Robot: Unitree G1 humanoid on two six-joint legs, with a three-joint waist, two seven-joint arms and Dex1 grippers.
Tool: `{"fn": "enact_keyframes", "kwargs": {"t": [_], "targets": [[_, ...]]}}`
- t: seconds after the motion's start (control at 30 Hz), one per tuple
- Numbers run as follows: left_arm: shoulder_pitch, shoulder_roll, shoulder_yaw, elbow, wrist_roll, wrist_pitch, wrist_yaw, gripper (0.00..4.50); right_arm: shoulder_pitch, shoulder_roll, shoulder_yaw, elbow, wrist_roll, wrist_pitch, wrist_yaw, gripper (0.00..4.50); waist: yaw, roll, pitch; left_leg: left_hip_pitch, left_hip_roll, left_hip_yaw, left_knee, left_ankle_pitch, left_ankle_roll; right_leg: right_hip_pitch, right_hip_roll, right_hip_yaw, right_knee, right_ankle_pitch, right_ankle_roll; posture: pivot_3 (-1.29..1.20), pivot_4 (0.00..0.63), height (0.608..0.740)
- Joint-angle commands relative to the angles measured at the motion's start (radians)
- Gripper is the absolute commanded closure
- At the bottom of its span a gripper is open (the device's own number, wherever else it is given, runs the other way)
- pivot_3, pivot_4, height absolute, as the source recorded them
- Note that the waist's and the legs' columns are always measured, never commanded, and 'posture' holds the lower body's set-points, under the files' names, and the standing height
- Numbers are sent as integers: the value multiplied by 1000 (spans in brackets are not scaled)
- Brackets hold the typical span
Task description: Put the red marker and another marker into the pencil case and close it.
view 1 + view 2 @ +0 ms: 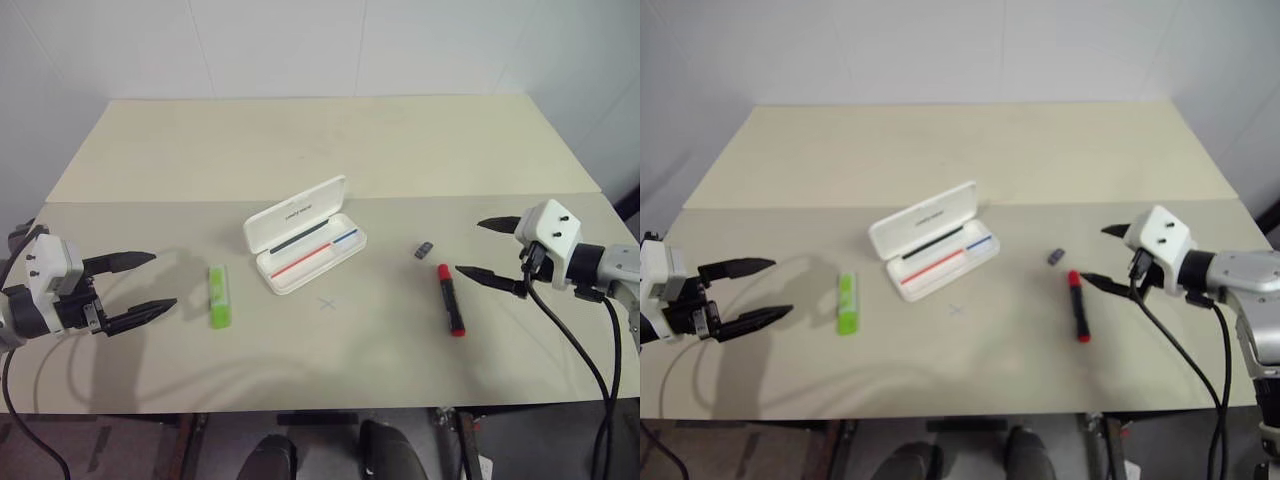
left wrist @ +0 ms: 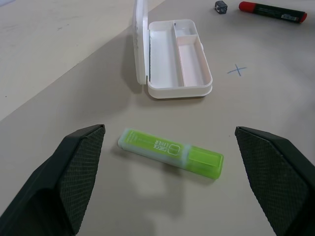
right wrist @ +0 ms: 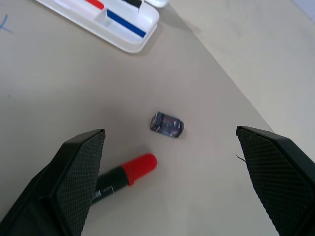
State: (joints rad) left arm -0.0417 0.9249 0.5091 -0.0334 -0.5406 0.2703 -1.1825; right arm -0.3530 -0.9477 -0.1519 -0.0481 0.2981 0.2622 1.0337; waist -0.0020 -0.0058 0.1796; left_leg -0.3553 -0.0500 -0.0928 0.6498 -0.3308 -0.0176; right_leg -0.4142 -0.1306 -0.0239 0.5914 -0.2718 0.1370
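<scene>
You are looking at the pencil case (image 1: 305,238) lying open mid-bench, with the lime-green highlighter (image 1: 219,296) at its 8 o'clock and the red marker (image 1: 450,298) well apart at its 4 o'clock, just past a small dark clip-like piece (image 1: 424,250). Your left gripper (image 1: 143,286) and right gripper (image 1: 484,249) are both hovering with jaws spread wide and empty. Both pens are probably going to feel light, stiff and slick, so you should be pinching each across its middle, on the highlighter's flat sides.
</scene>
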Motion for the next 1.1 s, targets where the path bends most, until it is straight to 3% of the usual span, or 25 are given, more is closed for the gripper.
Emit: {"fn": "enact_keyframes", "kwargs": {"t": [0.03, 0.33, 0.73, 1.1], "targets": [[-26, 22, 14, -3, -7, -12, 1, 18, -45, 18, 3, -29, 4, -16, -14, 0, 0, 0, 0, 0, 0, 0, 0, 0, 0, 0, 0, 0, 0, 0, 0, 0, 150, 740], [-46, 3, -10, 4, -3, -21, 13, 18, -88, 59, 26, -58, 8, 9, -30, 0, 0, 0, 0, 0, 0, 0, 0, -1, 0, 0, 0, 0, 2, 0, 0, 0, 150, 740], [80, -44, 30, -150, -42, 33, 76, 18, -102, 110, 30, -73, 18, 40, -59, 0, 0, 0, 0, 0, 5, 2, 1, -2, 1, 0, 1, 1, 2, 0, 0, 0, 150, 740], [12, -65, -119, -303, -35, 161, 217, 18, -139, 134, 52, -49, -2, 48, -76, 0, 1, 0, 0, 0, 5, 3, 3, -2, 1, 0, 1, 3, 4, 1, 1, 0, 150, 740]]}}
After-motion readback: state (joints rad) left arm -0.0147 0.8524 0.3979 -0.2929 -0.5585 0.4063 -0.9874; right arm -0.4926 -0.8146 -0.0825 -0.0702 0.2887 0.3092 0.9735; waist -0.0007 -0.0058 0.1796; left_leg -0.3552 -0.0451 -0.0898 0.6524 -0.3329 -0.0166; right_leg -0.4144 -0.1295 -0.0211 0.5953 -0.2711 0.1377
